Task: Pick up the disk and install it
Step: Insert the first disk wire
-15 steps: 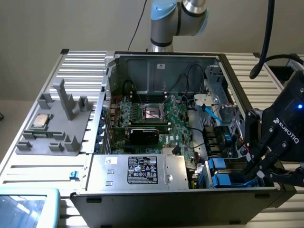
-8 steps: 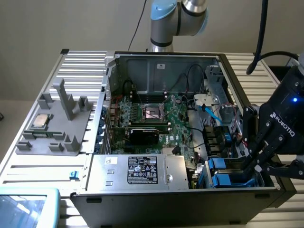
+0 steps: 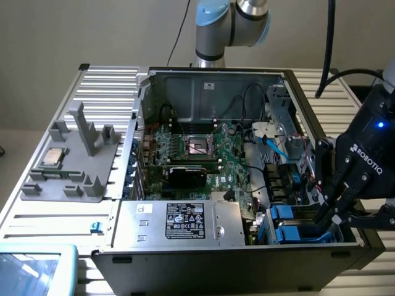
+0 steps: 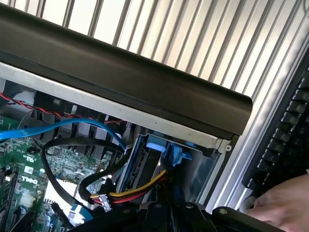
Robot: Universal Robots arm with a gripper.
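End effector (image 3: 326,216), with its black fingers drawn almost together and nothing seen clamped between them, reached down into the drive bay at the corner of the open computer case (image 3: 210,92) on the exterior view's right. Its fingertips stood at the blue top edge of the disk (image 3: 302,234); whether they pressed on it could not be told. The disk sat in the bay just inside the near wall of the case, beside a second blue-railed carrier (image 3: 282,213). Only its blue rails and tab (image 4: 166,147) showed, its grey body and label being hidden. Its long axis ran from left to right across the exterior view, parallel to that near wall. In the wrist view a yellow, red and black cable bundle (image 4: 140,191) lay just beside the bay. The case lay on its side on a slatted metal worktop (image 3: 111,80), with the green motherboard (image 3: 203,160) and the silver box with a black label (image 3: 185,221) exposed. A grey fixture (image 3: 68,179) carrying a small square chip (image 3: 52,157) stood on the worktop at the exterior view's left. A plain beige wall (image 3: 74,31) closed the scene behind. A keyboard (image 4: 285,140) and a person's hand (image 4: 285,208) appeared beyond the case in the wrist view.
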